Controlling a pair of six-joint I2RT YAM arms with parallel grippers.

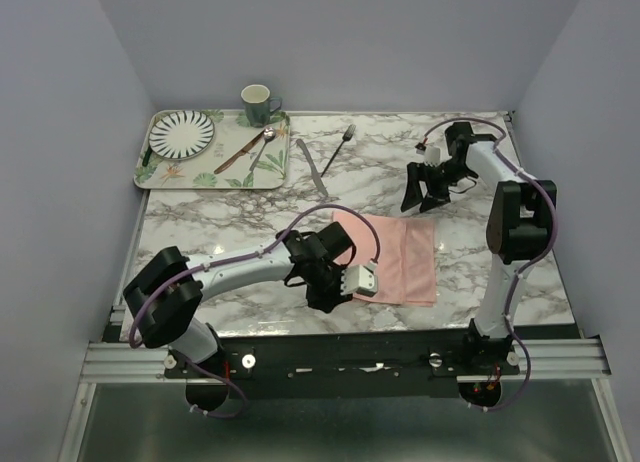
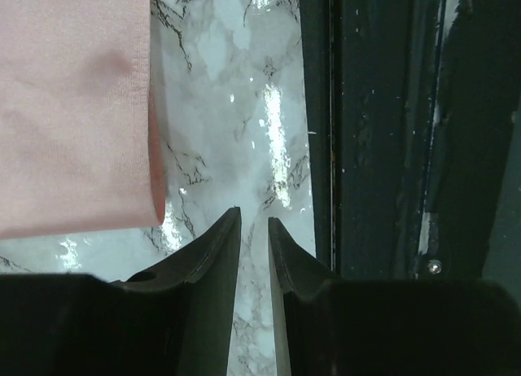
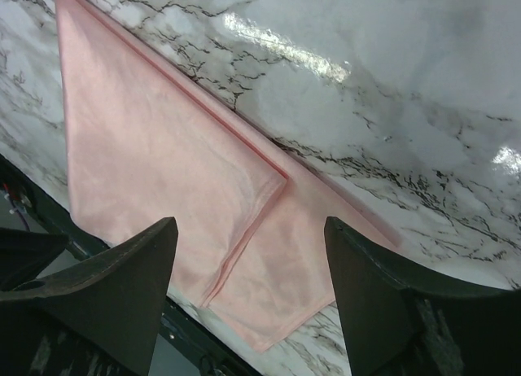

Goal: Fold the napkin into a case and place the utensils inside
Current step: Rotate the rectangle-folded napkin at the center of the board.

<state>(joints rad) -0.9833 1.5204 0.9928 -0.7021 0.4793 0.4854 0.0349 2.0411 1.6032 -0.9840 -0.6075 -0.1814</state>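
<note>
The napkin (image 1: 400,257) is lying flat on the bench (image 1: 230,222), toward the near side and a little right of the middle. It is showing as a folded rectangle: in the right wrist view a smaller upper layer is covering part of a wider lower layer, and the lower one is peeking out along one side. I am judging that the folding step is in hand, because the cloth is looking too wide for a case and no utensil is inside it.

The left tool (image 2: 254,220) is sitting low beside the near left corner of the napkin, its jaws nearly together with a thin gap, grasping nothing. The right tool (image 1: 423,195) is hanging above the bench beyond the far right of the cloth, released wide and empty.

The next move is probably calling for one tool to take a free edge and carry it across, while the layers are kept aligned.

The near fold of the napkin is running close to the bench's front edge, where the dark rail (image 2: 383,148) is beginning, so room there is small. The marble beyond the cloth is giving more space. The fork (image 1: 340,149) and knife (image 1: 312,169) are waiting close together, near the tray (image 1: 210,185)
</note>
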